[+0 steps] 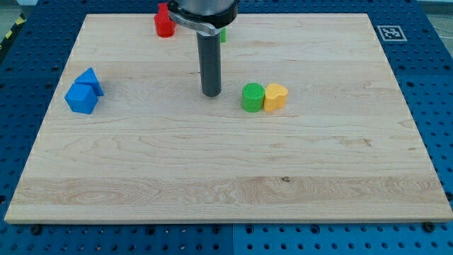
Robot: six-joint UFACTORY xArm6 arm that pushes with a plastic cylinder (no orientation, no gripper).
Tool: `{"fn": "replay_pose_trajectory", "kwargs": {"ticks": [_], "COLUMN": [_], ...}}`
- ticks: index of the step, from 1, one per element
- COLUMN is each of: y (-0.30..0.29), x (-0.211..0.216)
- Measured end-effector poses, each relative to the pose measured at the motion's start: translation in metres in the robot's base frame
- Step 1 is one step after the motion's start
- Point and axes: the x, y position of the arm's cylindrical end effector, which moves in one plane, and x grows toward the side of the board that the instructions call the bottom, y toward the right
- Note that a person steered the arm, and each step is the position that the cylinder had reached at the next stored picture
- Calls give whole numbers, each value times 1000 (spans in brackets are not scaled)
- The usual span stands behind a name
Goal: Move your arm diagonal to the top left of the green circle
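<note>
The pale wooden board [226, 184], with fine straight grain and a small dark knot near the view's bottom centre, lies on a blue perforated table [432, 106]. A black-and-white square marker [389, 32] sits just off the board's top right corner.

The arm ends in a smooth dark cylindrical rod [210, 64], and my tip [211, 94] rests on the board a little above centre. There is no claw on this arm, so there is nothing to be wide, narrow or holding; the rod touches no block.

The green circle [252, 97], a short ribbed plastic cylinder, stands near the tip, to the view's right of it and slightly lower. The tip is thus on its left and only slightly above it, with a clear strip of bare wood between them. Touching the green circle's right side is a yellow rounded plastic block [275, 96].

Near the left edge two blue plastic blocks sit touching: a blue cube [81, 98] and a blue pointed block [90, 80] behind it. At the top edge a red plastic block [164, 22] of irregular shape stands left of the rod, and a second green block [222, 34] shows only as a sliver behind the rod; its shape cannot be told.

The whole lower half of the board and its right side lie open.
</note>
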Motion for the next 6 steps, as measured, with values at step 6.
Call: {"fn": "replay_pose_trajectory", "kwargs": {"ticks": [6], "y": [1], "x": [-16]}}
